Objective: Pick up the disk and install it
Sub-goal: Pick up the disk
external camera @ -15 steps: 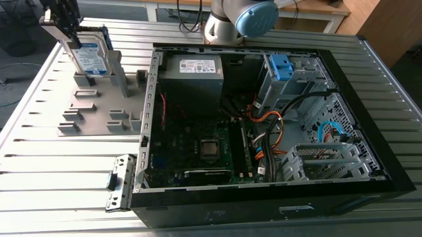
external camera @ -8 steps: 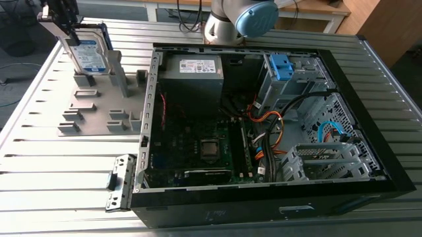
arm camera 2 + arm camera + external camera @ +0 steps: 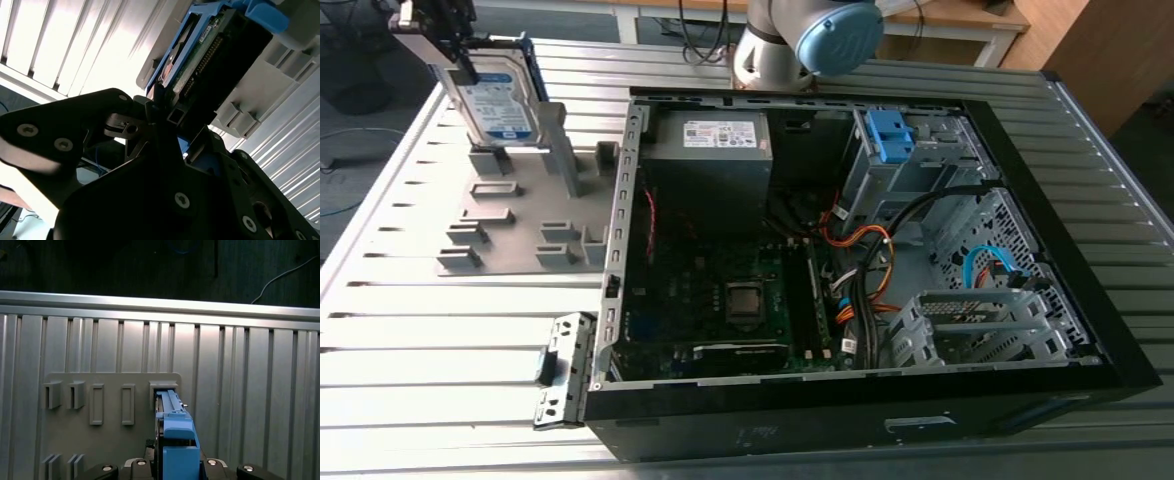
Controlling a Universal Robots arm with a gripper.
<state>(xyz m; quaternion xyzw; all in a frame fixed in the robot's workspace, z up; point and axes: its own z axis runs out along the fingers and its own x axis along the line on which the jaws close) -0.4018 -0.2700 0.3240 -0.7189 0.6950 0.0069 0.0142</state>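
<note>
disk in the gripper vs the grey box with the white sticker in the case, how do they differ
The disk stands on edge outside the computer case, clamped by the gripper; the grey box sits inside it, untouched. The disk is thin and smaller; the grey box is bulky. The disk has blue rails; the grey box has none. Both are rectangular and labelled.

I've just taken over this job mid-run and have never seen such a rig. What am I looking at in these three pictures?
The exterior view looks down on a ribbed metal table. The blue-capped column at that view's top is the robot arm. Its gripper, at the upper left, is shut on the disk, which stands upright at a grey holder. The open computer case lies beside it. Both wrist views come from cameras riding on the arm, looking past the gripper at the disk.
</note>
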